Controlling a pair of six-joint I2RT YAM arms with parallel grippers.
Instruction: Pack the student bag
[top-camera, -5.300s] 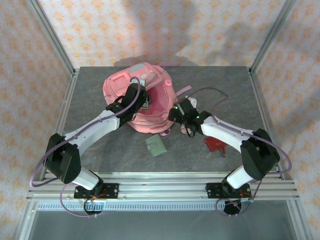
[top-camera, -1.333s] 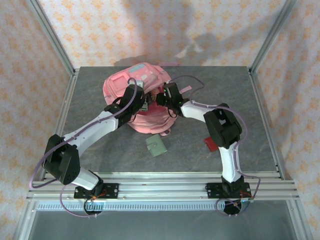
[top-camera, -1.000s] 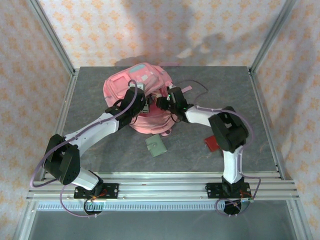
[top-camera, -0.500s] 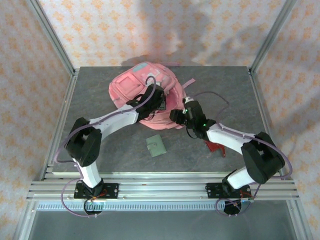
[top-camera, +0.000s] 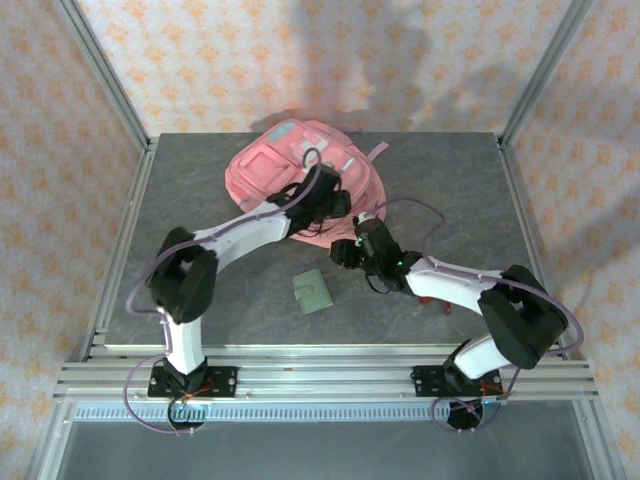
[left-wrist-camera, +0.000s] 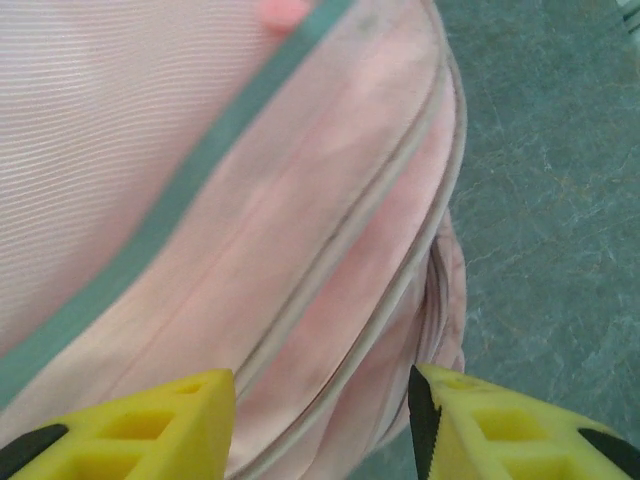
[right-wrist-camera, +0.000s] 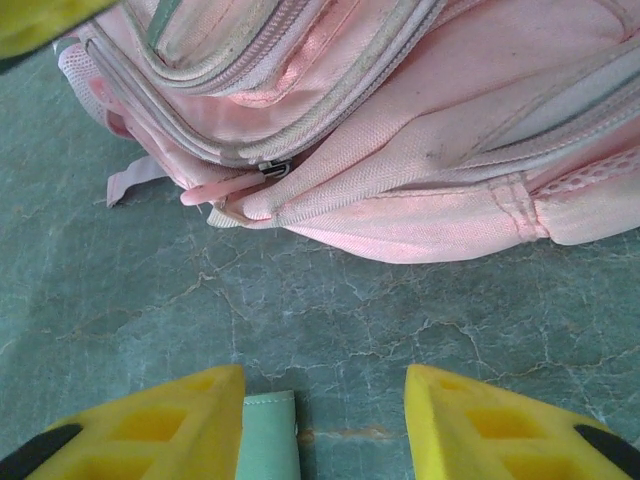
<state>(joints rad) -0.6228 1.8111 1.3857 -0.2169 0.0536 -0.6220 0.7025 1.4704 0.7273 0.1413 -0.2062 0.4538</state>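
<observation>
The student bag, a large pink backpack, lies at the back middle of the table with its front pockets up. My left gripper hovers at its near right edge. In the left wrist view its yellow fingers stand apart over the bag's pink fabric and zip seams, and the gripper is open with nothing pinched. My right gripper sits just in front of the bag, open above bare table. The bag's zipped edge and a zip pull lie ahead of it.
A small green wallet lies flat in front of the bag; its corner shows beside my right gripper's left finger. A pink strap trails off the bag's far right. Metal frame posts line the table's sides.
The bag has slid back and to the right. My left gripper has opened from shut and swung right with it. My right gripper has drawn back off the bag toward the near side.
</observation>
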